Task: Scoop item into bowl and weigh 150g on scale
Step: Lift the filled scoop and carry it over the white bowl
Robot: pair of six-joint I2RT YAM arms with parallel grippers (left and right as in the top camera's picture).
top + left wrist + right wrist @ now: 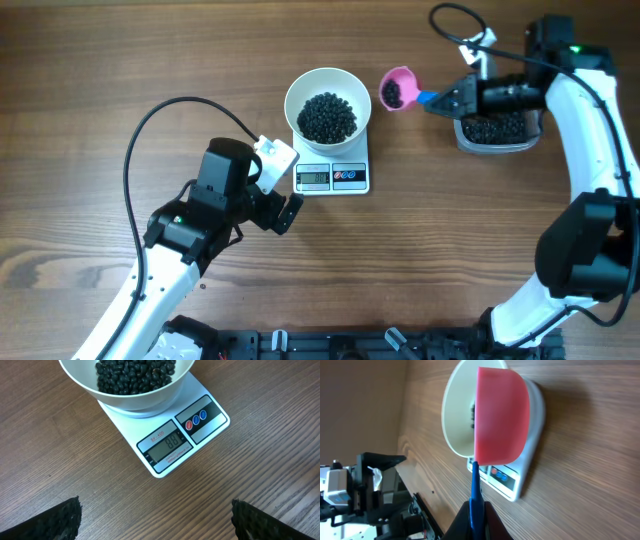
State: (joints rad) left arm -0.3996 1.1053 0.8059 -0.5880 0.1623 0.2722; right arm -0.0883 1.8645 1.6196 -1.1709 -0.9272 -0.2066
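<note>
The white bowl (327, 104) sits on the white scale (333, 176) and holds a heap of black beans (328, 116). In the left wrist view the bowl (131, 391) and the scale (172, 440) lie ahead, with its grey display lit. My left gripper (287, 207) is open just left of the scale's front edge, nothing between its fingertips (62, 520). My right gripper (447, 101) is shut on the blue handle (475, 495) of a pink scoop (398, 88). The scoop carries beans and hovers right of the bowl. From the right wrist the scoop (501, 420) shows its pink underside.
A clear plastic tub (496, 130) of black beans stands at the right, under my right arm. A black cable (160, 118) loops over the table on the left. Dark equipment runs along the front table edge (330, 345).
</note>
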